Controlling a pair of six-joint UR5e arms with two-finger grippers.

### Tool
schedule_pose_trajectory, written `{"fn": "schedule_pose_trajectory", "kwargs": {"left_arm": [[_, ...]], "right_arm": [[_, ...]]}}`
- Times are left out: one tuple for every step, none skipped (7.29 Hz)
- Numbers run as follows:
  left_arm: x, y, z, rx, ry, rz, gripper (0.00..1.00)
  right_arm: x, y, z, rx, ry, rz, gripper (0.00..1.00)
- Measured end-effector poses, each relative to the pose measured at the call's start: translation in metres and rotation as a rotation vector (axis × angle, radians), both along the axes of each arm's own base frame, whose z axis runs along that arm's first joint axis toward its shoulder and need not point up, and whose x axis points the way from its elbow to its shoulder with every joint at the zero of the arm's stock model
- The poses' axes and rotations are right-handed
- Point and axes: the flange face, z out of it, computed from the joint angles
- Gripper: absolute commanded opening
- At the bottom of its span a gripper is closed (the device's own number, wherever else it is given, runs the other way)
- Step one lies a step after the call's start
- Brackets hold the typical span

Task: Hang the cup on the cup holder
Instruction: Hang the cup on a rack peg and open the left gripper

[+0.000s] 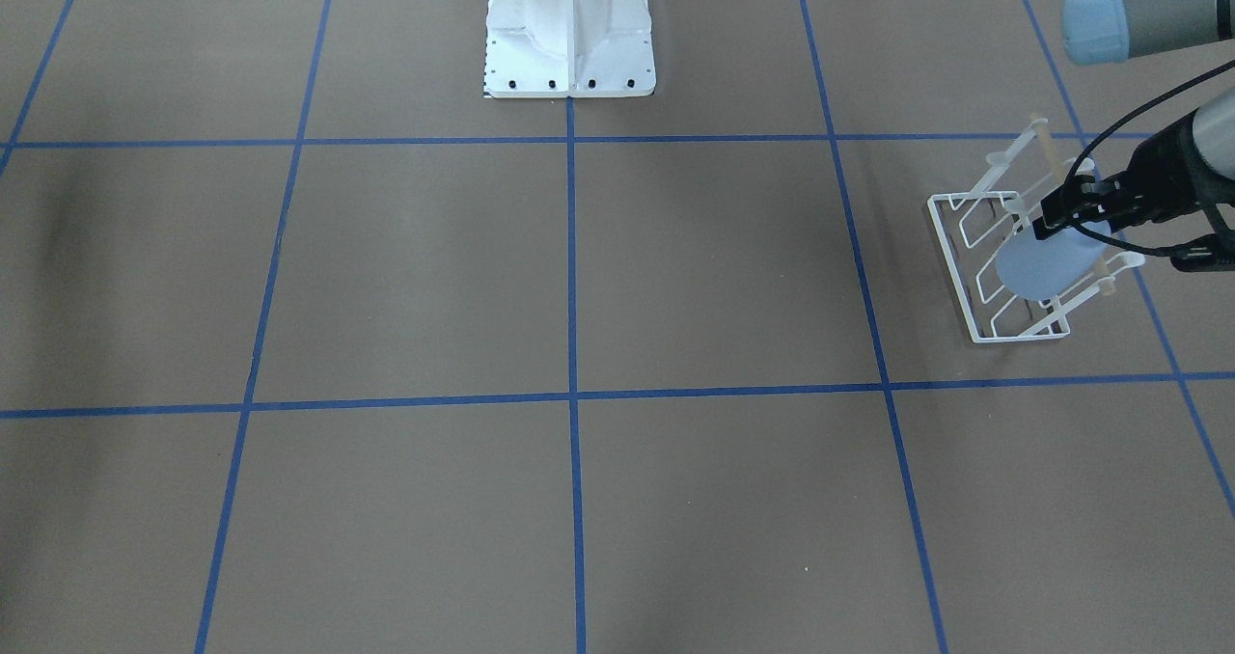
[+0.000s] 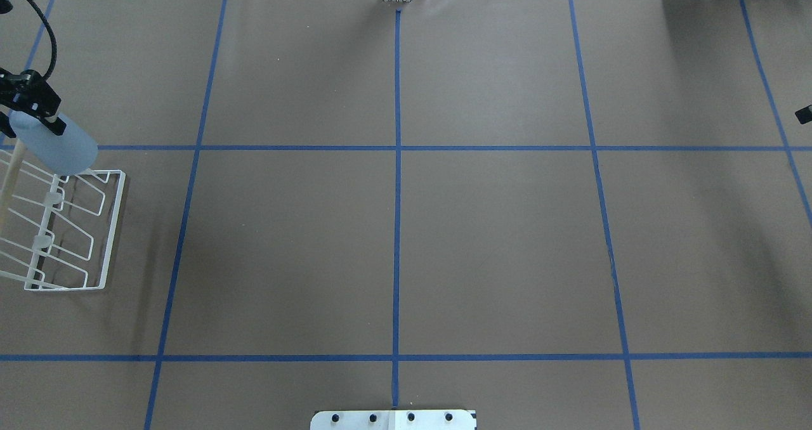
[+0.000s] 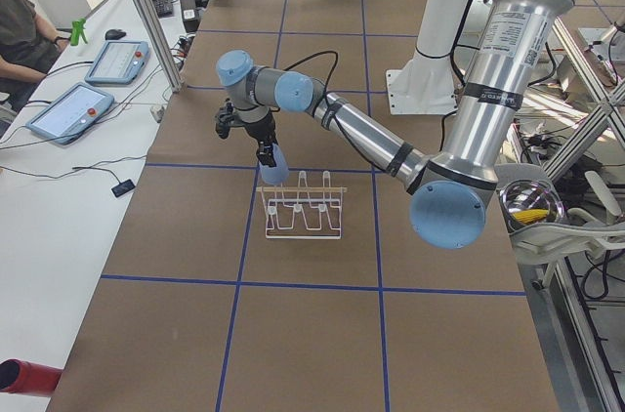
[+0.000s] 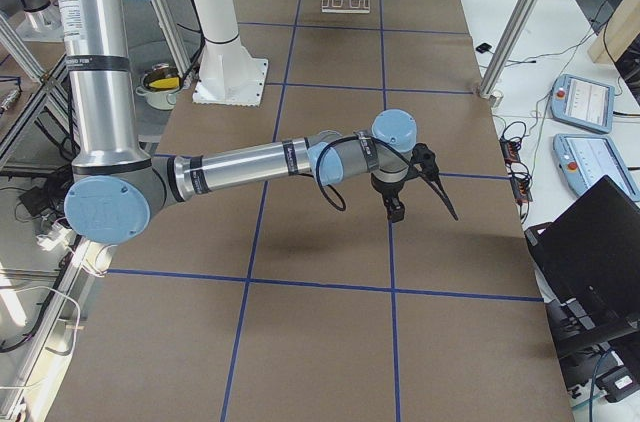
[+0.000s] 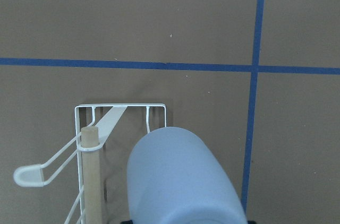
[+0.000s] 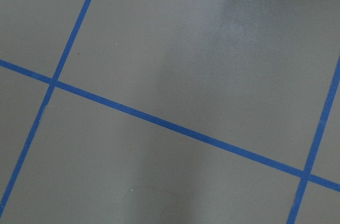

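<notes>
The light blue cup (image 1: 1050,266) is tilted in my left gripper (image 1: 1073,212), whose black fingers are shut on its upper end. It hangs over the end of the white wire cup holder (image 1: 968,270), close to the rack's wires; I cannot tell whether they touch. The overhead view shows the cup (image 2: 62,144) at the far end of the cup holder (image 2: 108,227). In the left wrist view the cup (image 5: 183,179) sits beside the wooden rod (image 5: 91,176) and a white hook tip (image 5: 27,175). My right gripper (image 4: 397,208) hovers over bare table far away; I cannot tell its state.
The white robot pedestal (image 1: 569,27) stands at the table's middle rear edge. The brown table (image 2: 495,240) carries blue tape lines. Operator tablets (image 3: 73,109) lie on a side desk beyond the cup holder. A metal post (image 3: 146,12) stands nearby.
</notes>
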Motion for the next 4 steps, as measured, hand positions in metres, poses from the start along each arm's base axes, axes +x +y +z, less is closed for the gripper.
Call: {"fn": "schedule_pose_trajectory", "kwargs": {"left_arm": [[0.002,-0.001,0.007,-0.005,0.013,0.004,0.0],[0.004,-0.001,0.012,-0.009,0.018,0.007,0.0],[0.006,-0.001,0.016,-0.012,0.018,0.011,0.0],[0.009,0.0,0.019,-0.016,0.017,0.017,0.0]], "right_arm": [[0.0,0.0,0.0,-0.001,0.0,0.0,1.0],[0.0,0.001,0.001,-0.001,0.0,-0.001,1.0],[-0.001,0.001,0.001,-0.002,0.0,-0.001,1.0],[-0.001,0.001,0.001,-0.002,0.0,-0.001,1.0]]}}
